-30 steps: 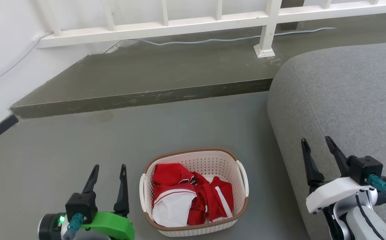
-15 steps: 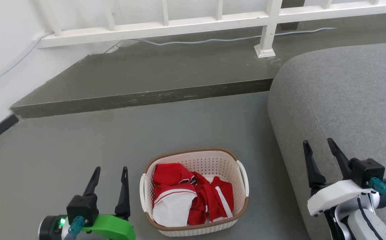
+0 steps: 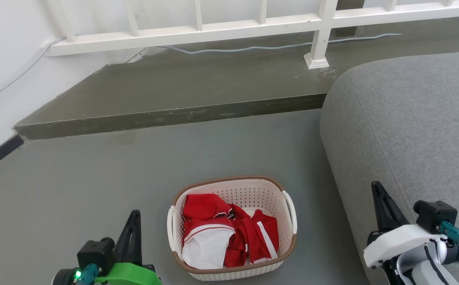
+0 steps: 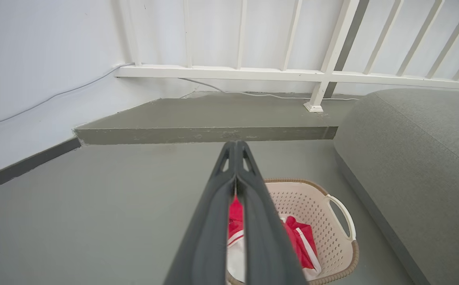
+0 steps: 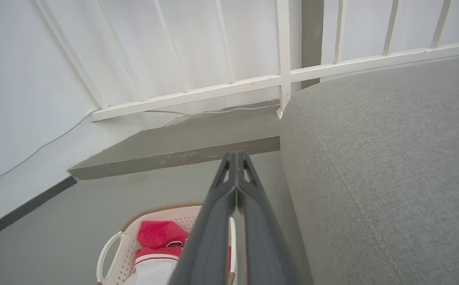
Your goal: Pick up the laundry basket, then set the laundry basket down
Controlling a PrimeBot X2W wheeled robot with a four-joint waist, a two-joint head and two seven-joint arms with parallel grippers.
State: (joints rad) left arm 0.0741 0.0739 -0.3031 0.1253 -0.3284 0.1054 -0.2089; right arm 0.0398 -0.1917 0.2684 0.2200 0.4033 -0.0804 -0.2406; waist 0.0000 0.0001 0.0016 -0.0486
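While left fingers (image 4: 211,221) meet (right fingers (image 5: 213,229) likewise), empty

Your head camera looked forward and down at the floor (image 3: 75,178), with the laundry basket (image 3: 245,194) near the bottom edge. Your wrist cameras sat lower and closer, sighting along the left gripper (image 4: 235,144) and right gripper (image 5: 236,154) toward the white railing (image 3: 213,29). All three views shared the basket, raised step (image 3: 181,83) and grey sofa (image 3: 411,118).

floor (image 3: 94,174): grey, raised step | wall (image 3: 3,47): white | railing (image 3: 197,31): white | sofa (image 3: 411,126): grey, right
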